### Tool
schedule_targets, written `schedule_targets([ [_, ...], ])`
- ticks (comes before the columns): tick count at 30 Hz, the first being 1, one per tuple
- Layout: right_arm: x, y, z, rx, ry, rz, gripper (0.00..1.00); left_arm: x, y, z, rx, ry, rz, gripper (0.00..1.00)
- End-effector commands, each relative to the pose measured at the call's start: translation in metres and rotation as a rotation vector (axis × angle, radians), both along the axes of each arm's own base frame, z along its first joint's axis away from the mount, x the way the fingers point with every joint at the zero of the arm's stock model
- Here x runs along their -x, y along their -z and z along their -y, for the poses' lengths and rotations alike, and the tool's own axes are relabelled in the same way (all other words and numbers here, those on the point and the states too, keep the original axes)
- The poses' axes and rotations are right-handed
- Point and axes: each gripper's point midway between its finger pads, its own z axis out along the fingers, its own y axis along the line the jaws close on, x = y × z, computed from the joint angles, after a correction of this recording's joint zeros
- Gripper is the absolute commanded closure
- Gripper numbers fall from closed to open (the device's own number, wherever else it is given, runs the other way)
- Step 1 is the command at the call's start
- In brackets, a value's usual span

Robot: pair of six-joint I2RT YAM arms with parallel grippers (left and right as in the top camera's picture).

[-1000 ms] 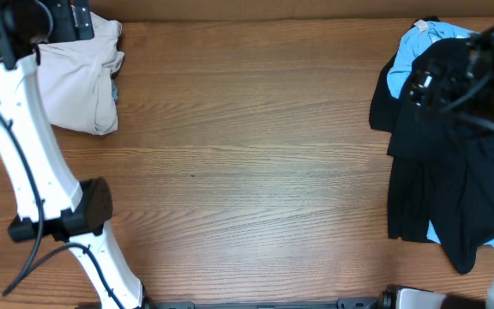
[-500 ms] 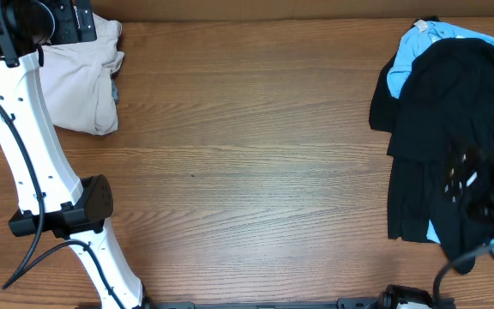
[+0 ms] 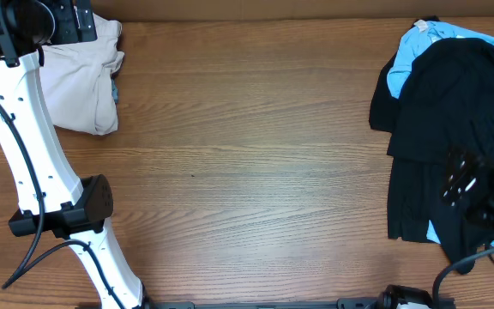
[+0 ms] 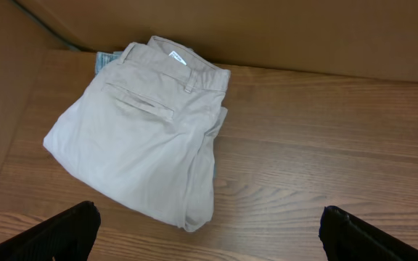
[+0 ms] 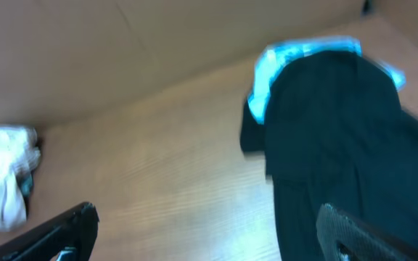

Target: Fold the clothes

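The middle of the table (image 3: 247, 163) is bare wood, passable from both sides. The far left corner is occupied by folded khaki shorts (image 3: 80, 86), with the left arm (image 3: 45, 163) standing along that edge. The right side is covered by black garments (image 3: 453, 112) over a light-blue garment (image 3: 404, 58), the right arm (image 3: 478, 193) above them. The back is closed by a cardboard wall (image 4: 303, 36).

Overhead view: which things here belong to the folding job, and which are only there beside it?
For the job:
- beige shorts, folded flat at the far left
- black garment, at the right
- light-blue garment, partly under the black one

Not for the job:
- table
- brown wall behind the table
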Motion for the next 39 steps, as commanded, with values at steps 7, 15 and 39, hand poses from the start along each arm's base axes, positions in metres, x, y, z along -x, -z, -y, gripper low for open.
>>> schedule_targets([
  [7,-0.053,0.023,-0.004,0.020,-0.064,0.225,0.00,-0.001,0.001,0.005,0.017,0.010,-0.001,0.00],
  [15,-0.059,0.111,-0.040,0.018,-0.215,0.397,0.00,-0.001,0.001,0.005,0.017,0.010,-0.001,0.00],
  [39,-0.047,0.254,-0.061,0.013,-0.300,0.553,0.00,-0.001,0.001,0.005,0.017,0.010,-0.001,0.00],
])
